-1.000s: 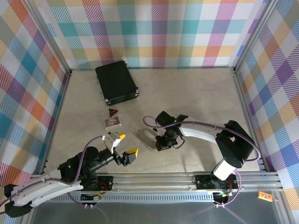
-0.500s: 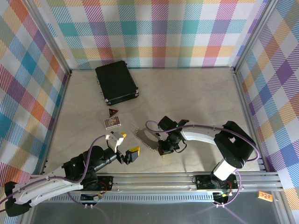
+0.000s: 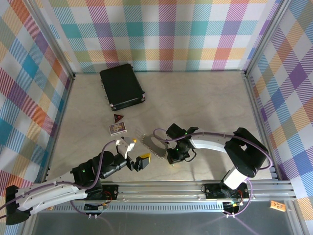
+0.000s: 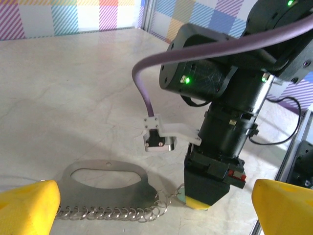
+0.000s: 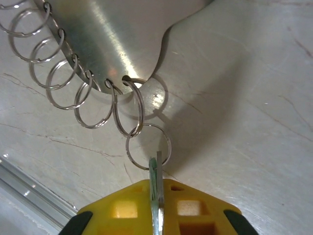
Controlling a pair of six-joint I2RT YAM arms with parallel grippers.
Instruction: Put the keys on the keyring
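Left gripper (image 3: 137,151) nearing keyring (image 4: 105,190) (jaws wide, empty), right gripper (image 5: 156,196) pinching key (image 5: 155,174) at its end

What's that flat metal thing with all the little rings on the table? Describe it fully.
The keyring is a flat, shiny silver-grey plate with a large oval cut-out, lying flat on the pale table. Thin wire rings hang in a row along one edge. A ring linked to the end one meets the green key pinched in the right arm's yellow fingers.
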